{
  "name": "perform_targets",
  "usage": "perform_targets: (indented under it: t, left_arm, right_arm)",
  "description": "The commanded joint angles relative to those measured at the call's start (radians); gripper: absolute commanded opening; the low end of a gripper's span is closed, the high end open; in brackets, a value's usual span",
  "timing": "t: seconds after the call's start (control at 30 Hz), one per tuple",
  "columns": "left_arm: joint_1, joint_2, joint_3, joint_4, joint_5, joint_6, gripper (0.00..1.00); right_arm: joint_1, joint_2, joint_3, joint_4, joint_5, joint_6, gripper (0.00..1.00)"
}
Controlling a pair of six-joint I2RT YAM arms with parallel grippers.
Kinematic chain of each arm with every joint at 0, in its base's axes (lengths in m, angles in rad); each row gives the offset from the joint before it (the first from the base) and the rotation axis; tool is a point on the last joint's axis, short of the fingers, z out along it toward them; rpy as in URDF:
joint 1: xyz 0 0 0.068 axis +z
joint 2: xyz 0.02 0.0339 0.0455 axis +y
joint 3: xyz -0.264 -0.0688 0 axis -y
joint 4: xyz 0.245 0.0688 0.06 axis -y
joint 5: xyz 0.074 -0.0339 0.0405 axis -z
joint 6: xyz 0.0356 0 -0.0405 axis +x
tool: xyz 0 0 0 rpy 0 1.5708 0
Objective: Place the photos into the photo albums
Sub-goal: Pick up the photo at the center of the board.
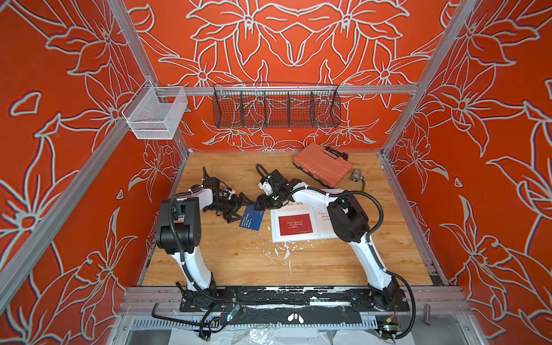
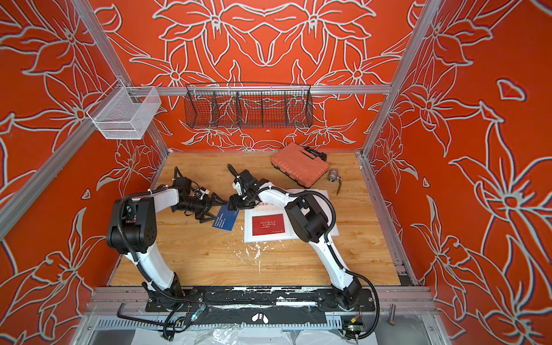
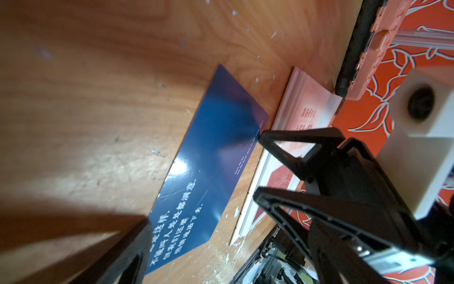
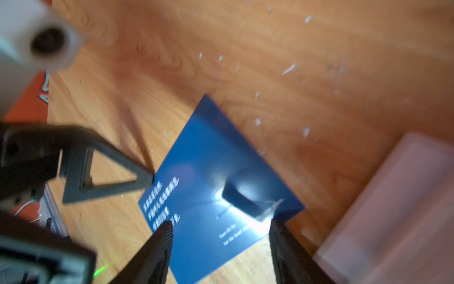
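R jaws over navy card (image 4: 208,152), white Chinese txt.

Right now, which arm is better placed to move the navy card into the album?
Probably right: the right gripper hangs open over the navy card, beside the album; the left gripper is farther from the album.

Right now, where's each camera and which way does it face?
Top views: high behind the arms, looking down toward the back wall; both arms whole, left tool, right tool.
Left wrist: on the left arm, low, facing blue card and album; own finger, right tool.
Right wrist: on the right arm, looking down at the blue card; own fingers, left tool.
Shared: all four show the blue card.
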Motion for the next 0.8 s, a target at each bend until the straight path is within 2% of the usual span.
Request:
perform_targets:
  t: [0.0,0.17,0.5,0.77]
  left_arm:
    - [-0.003,-0.026,-0.073,0.057,-0.013,-0.072,0.97]
    - [-0.001,-0.041,-0.047,0.078,-0.057,-0.064,0.97]
    - [0.000,0.043,0.085,-0.050,-0.113,0.042,0.97]
    - [-0.007,0.100,0.060,-0.049,-0.041,0.059,0.97]
  right_arm:
    - [-0.014,0.051,0.044,-0.103,-0.002,-0.027,0.65]
    - [-0.017,-0.005,-0.007,-0.111,-0.054,-0.018,0.65]
    - [-0.001,-0.041,-0.099,-0.145,-0.153,0.011,0.65]
    - [0.000,0.003,-0.088,-0.128,-0.222,0.049,0.64]
